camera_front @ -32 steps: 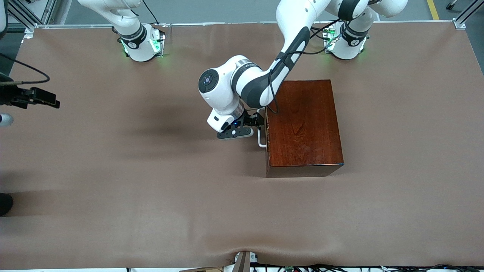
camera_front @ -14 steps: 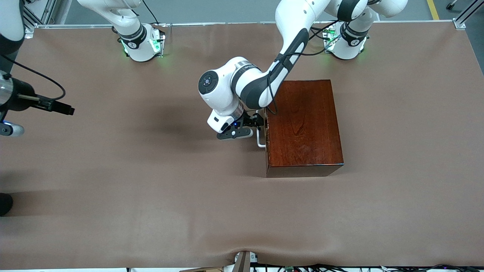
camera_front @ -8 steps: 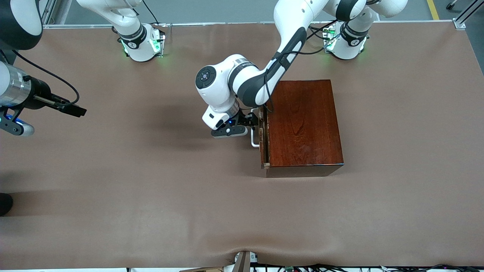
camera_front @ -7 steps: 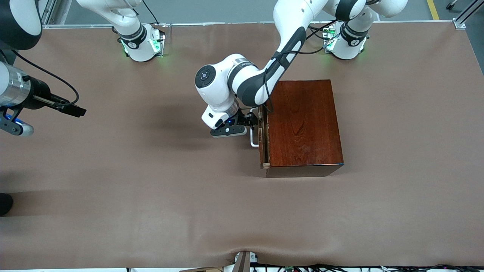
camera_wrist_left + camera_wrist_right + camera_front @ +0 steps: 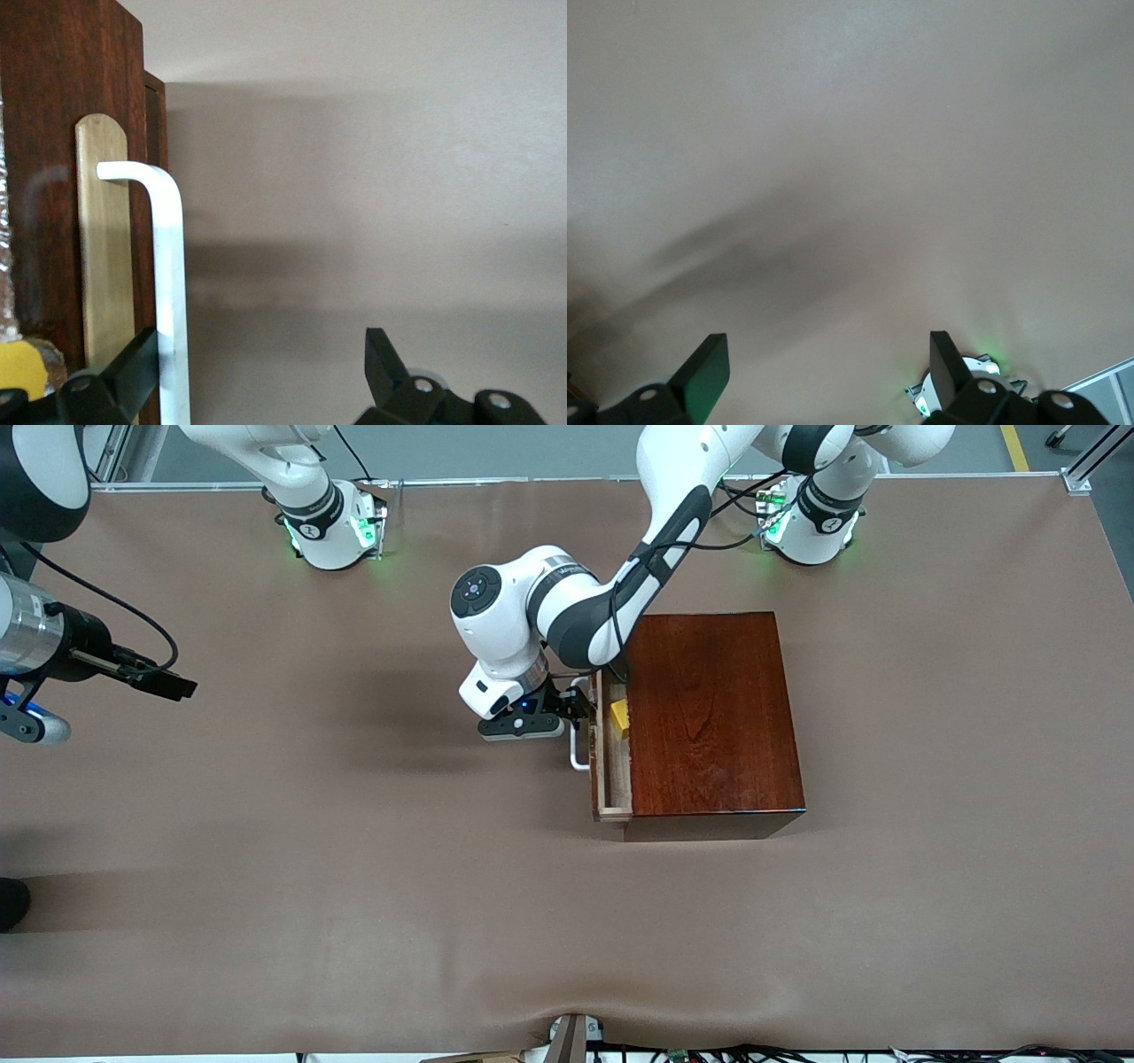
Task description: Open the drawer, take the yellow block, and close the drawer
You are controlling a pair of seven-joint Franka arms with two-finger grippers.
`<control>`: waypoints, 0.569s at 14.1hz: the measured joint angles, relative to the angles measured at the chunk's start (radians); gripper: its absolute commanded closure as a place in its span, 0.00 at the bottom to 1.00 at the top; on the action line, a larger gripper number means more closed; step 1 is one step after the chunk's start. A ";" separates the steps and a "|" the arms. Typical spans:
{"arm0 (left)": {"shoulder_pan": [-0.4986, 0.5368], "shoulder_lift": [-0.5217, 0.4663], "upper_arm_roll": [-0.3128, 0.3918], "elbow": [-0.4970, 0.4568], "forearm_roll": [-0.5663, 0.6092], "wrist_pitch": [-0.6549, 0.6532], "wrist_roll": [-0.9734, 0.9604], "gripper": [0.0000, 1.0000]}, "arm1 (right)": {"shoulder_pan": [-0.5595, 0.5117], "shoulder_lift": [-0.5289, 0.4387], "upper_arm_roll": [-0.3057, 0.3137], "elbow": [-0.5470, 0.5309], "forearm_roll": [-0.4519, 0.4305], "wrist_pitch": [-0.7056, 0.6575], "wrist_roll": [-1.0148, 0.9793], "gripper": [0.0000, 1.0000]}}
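Sliding Out: Pale Drawer Partly Open, Yellow Block in Sight

Peeking out of the pale-wood drawer (image 5: 611,766) is the small bright yellow block (image 5: 620,716), lying in the tray just at the edge of the glossy dark reddish-brown wooden box (image 5: 713,713), partly tucked under its top. The drawer stands partly out of the box toward the right arm's end of the worktop, a narrow strip of its light floor showing. On its front runs the white U-shaped bar handle (image 5: 580,740), and the left wrist view catches that same bar (image 5: 170,292) passing between the fingers.

Right at that handle sits the left tool (image 5: 567,708), low beside the drawer front, its black fingers (image 5: 133,359) spread with one on each side of the bar; whether they touch it, I cannot tell. The left arm reaches in from its base, elbow bent over the box's corner.

Well apart, the right tool (image 5: 168,683) hangs over bare brown worktop (image 5: 354,886) at the right arm's end, fingers (image 5: 709,365) spread wide, nothing between them. That arm waits.
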 measured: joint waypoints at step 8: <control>-0.002 0.001 -0.019 0.000 -0.001 0.084 -0.048 0.00 | -0.001 0.000 -0.001 0.000 0.000 0.000 0.000 0.00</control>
